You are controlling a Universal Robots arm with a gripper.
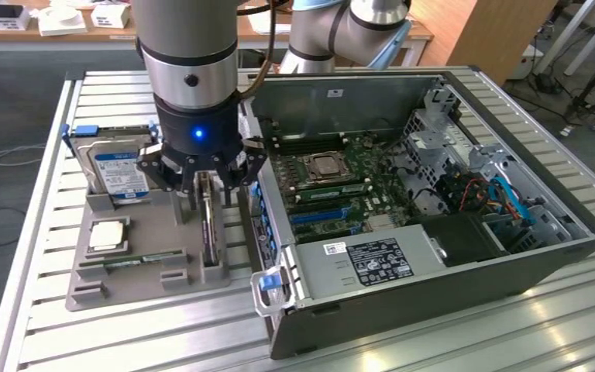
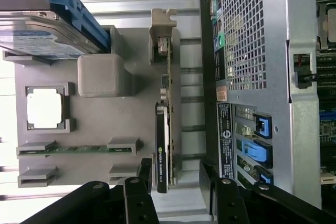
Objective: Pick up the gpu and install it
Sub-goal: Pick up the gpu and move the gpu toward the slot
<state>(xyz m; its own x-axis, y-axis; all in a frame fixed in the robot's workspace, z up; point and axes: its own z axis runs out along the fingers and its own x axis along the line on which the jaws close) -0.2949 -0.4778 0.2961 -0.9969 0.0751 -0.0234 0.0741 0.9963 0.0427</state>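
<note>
Your end effector [image 1: 207, 180] hangs released, its black fingers [image 2: 144, 176] spread to either side of the gpu [image 1: 208, 226], a thin dark circuit card with a pale metal bracket [image 2: 162, 24] at one end. The card stands on edge in its slot in the grey plastic holder tray [image 1: 132, 288], just beside the open black computer case [image 1: 432, 298].

To grip well, centre the card between the fingers and keep them square to its flat faces, so neither pushes it sideways in the slot.

Room looks tight. The case wall lies close on one side, and the tray's grey block [image 2: 100, 74] and the silver hard drive [image 1: 115, 167] stand on the other. Straight above seems open.
</note>
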